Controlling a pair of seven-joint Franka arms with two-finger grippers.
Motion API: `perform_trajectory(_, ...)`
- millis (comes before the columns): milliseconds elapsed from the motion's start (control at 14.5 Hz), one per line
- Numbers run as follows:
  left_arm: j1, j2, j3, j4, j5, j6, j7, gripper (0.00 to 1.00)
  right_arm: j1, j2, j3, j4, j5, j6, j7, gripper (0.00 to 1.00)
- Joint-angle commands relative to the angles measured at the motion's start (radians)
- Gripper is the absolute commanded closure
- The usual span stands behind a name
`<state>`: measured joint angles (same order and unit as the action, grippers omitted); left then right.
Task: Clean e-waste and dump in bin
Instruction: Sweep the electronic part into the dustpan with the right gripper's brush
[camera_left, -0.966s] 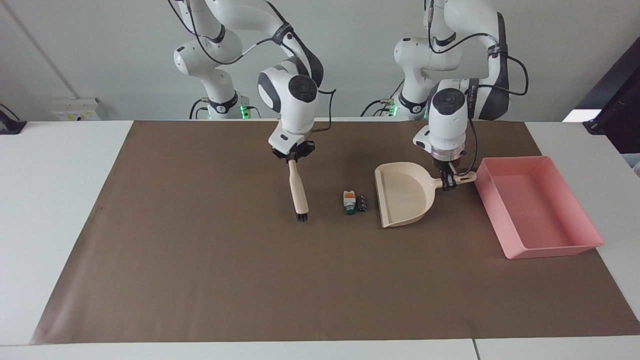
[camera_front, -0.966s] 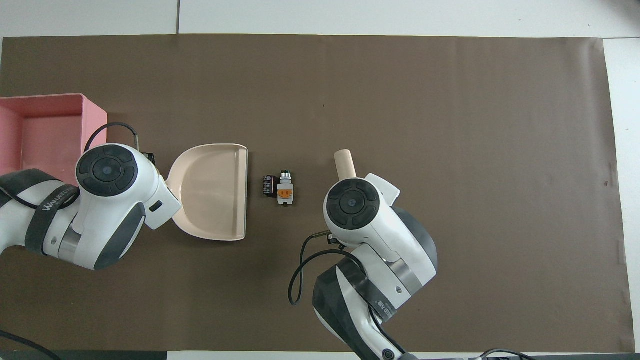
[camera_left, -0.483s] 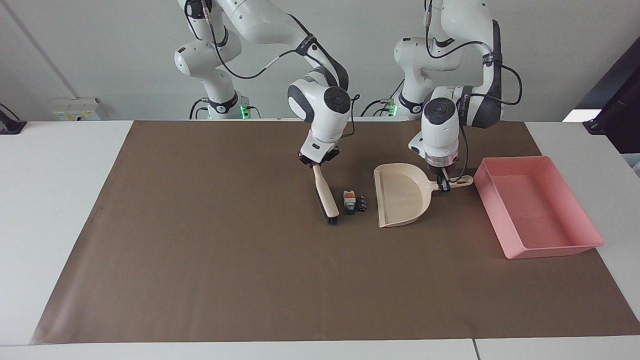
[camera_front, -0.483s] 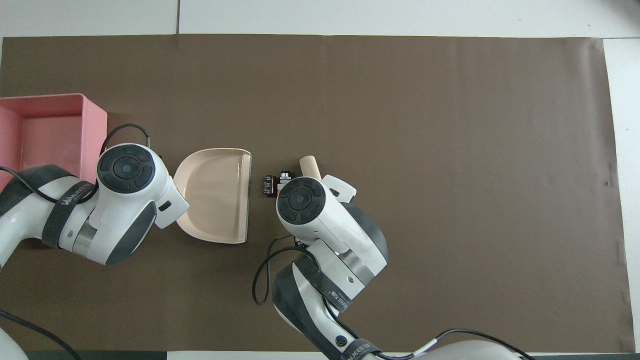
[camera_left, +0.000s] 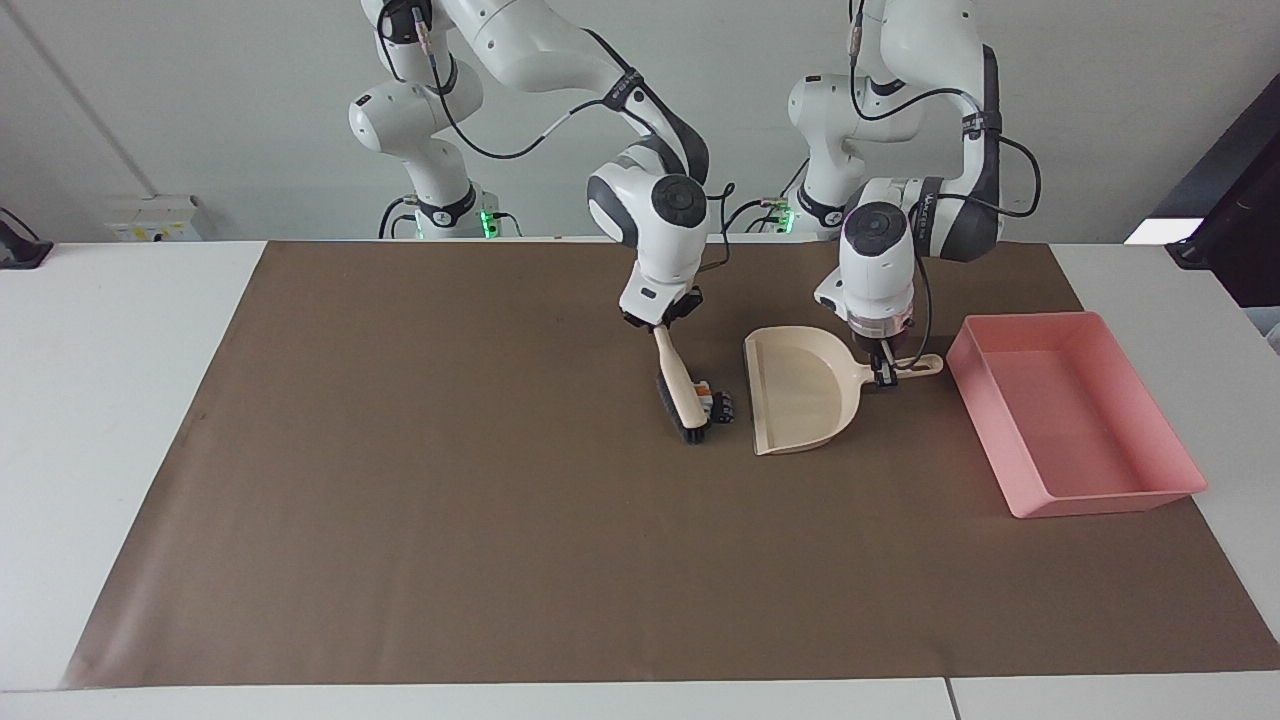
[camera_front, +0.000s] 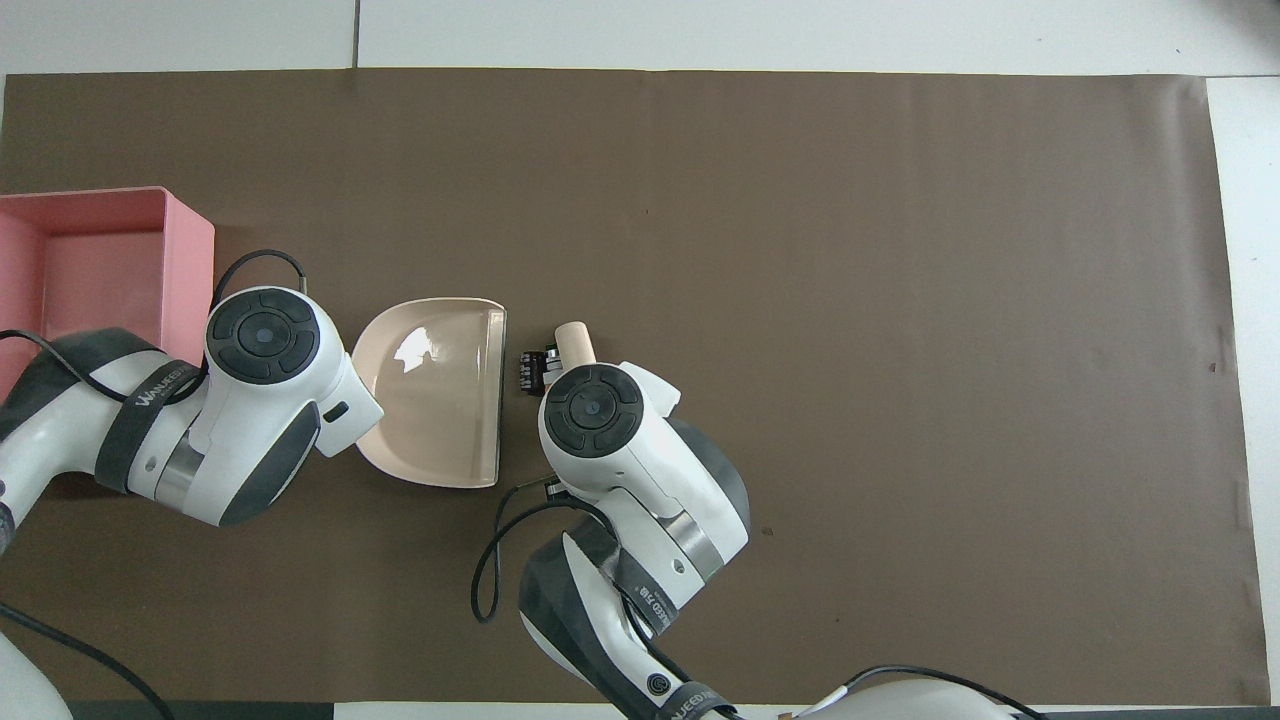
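Note:
The e-waste, a white block (camera_left: 707, 396) and a black piece (camera_left: 725, 405), lies on the brown mat just off the open lip of the cream dustpan (camera_left: 800, 390). My right gripper (camera_left: 660, 323) is shut on the handle of a brush (camera_left: 677, 385), and the brush's black bristles (camera_left: 688, 425) press against the white block and partly hide it. My left gripper (camera_left: 884, 367) is shut on the dustpan's handle. The pink bin (camera_left: 1100, 497) sits beside the dustpan at the left arm's end of the table. In the overhead view the black piece (camera_front: 528, 372) lies between the dustpan (camera_front: 430, 400) and the brush tip (camera_front: 574, 340).
The brown mat (camera_left: 400, 500) covers most of the white table (camera_left: 120, 400). The bin's wall (camera_front: 190, 260) stands close to my left arm's wrist. Nothing else lies on the mat.
My right arm has swept the brush toward the left arm's end until it meets the e-waste. The pieces have shifted slightly toward the dustpan, which has edged a little closer to them.

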<state>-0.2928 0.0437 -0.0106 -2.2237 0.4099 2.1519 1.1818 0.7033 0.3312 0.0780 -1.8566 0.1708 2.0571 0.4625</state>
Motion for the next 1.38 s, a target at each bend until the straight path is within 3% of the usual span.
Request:
perform_trajectory(0,-0.020,0.008,0.005,-0.007,0.020,-0.003,-0.011,1.00,-0.004,0.028,0.029,0.019,0.094,0.058,-0.041,1.00)
perform_trajectory(207,-0.019,0.001,0.005,-0.028,0.018,0.029,-0.011,1.00,0.004,0.032,0.042,0.010,0.334,0.124,-0.168,1.00)
perform_trajectory(414,0.000,-0.004,0.003,-0.048,0.009,0.078,-0.001,1.00,0.051,0.046,0.043,0.010,0.556,0.289,-0.228,1.00)
perform_trajectory(552,0.012,-0.007,0.003,-0.053,-0.022,0.088,-0.001,1.00,0.054,0.046,0.043,0.016,0.618,0.305,-0.254,1.00)
perform_trajectory(690,0.015,-0.007,0.004,-0.053,-0.086,0.089,0.002,1.00,0.048,0.029,0.042,0.016,0.619,0.287,-0.245,1.00)
perform_trajectory(897,0.040,-0.005,0.003,-0.047,-0.159,0.092,0.089,1.00,0.033,-0.093,0.025,-0.025,0.590,0.206,-0.129,1.00)
perform_trajectory(1034,0.058,-0.005,0.005,-0.044,-0.251,0.091,0.192,1.00,-0.023,-0.228,0.020,-0.085,0.421,0.158,0.052,1.00)
perform_trajectory(1310,0.101,-0.010,0.005,-0.007,-0.344,0.082,0.292,1.00,-0.241,-0.369,0.022,-0.081,0.201,-0.176,0.119,1.00)
